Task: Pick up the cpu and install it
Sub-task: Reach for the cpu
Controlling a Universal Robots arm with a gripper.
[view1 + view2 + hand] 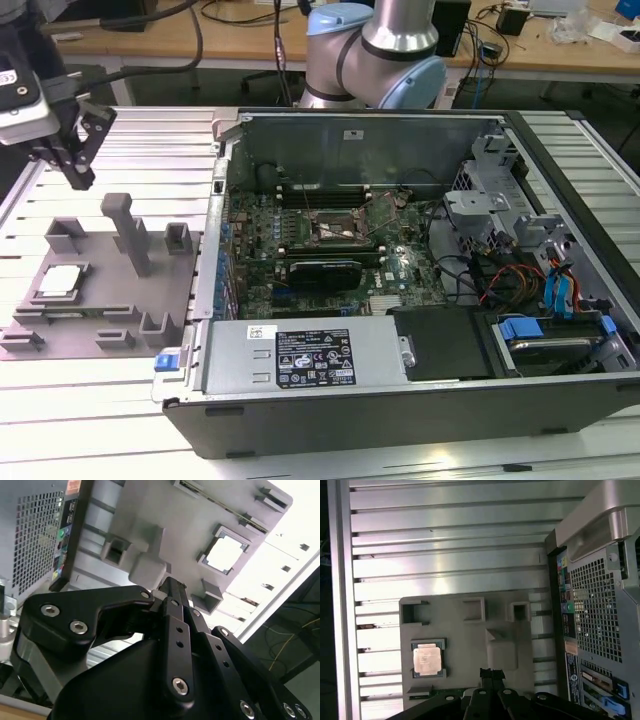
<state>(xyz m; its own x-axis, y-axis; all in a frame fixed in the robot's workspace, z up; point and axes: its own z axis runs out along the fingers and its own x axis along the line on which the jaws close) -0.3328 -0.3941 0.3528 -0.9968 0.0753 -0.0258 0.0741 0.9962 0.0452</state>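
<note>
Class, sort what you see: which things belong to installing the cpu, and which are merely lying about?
Job in hand: cpu, gripper, grey fixture, socket, motherboard.
Lying about: labelled silver box, drive cage, orange cables, desk behind.

**Exterior view.** A camera off the arm, raised and at middle range, looks obliquely down on the grey fixture plate (100,300). It also takes in the open computer case (400,300) just beside the plate and the arm's base (375,50) beyond the case.

**First wrist view.** Looks almost squarely down on the fixture plate (470,625) from well above, past the gripper (491,672).

**Second wrist view.** Sits close behind the gripper (172,586) and faces the fixture plate (165,525) at a slant.

**Overlap.** Both wrist views share the plate and the perforated rear panel (595,610) of the case beside it. All three views share the plate.
</note>
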